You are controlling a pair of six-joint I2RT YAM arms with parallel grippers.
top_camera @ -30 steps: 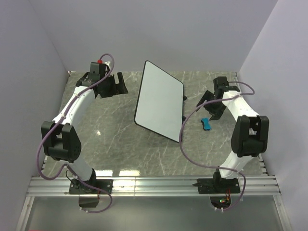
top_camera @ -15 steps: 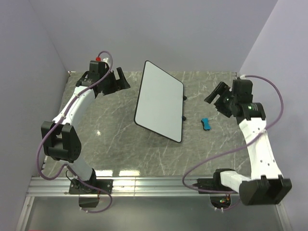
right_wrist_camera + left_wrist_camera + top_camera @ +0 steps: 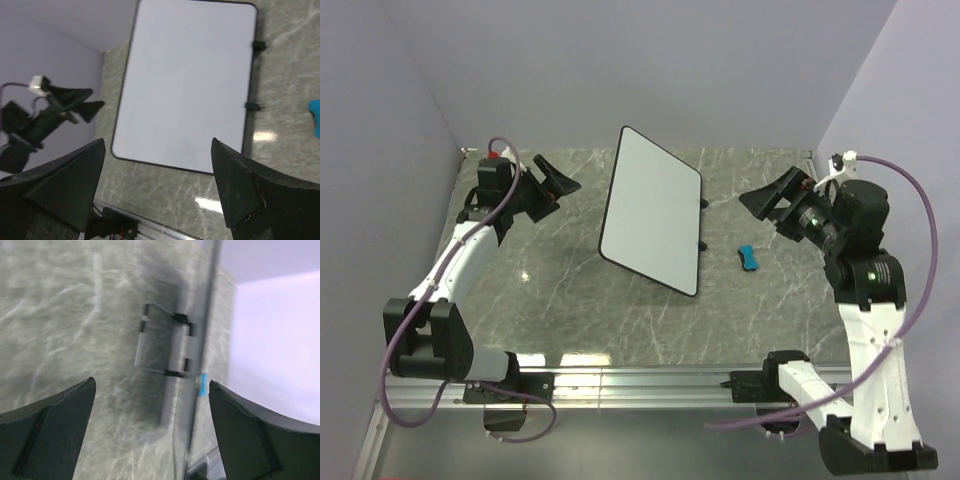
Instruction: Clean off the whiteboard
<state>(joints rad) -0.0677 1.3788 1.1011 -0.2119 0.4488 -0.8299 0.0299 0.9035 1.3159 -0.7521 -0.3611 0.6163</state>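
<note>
The whiteboard stands tilted on small black feet in the middle of the table. Its face is plain white, with no writing that I can see. The left wrist view shows it edge-on. A small blue eraser block lies on the table right of the board and also shows in the right wrist view. My left gripper is open and empty, well left of the board. My right gripper is open and empty, raised above the eraser and facing the board.
Grey walls close in the marble table on the left, back and right. A metal rail runs along the near edge by the arm bases. The left arm shows beyond the board in the right wrist view.
My right arm has lifted up, away from the eraser, which stays on the table. My left arm has turned its gripper. The board has not moved.
</note>
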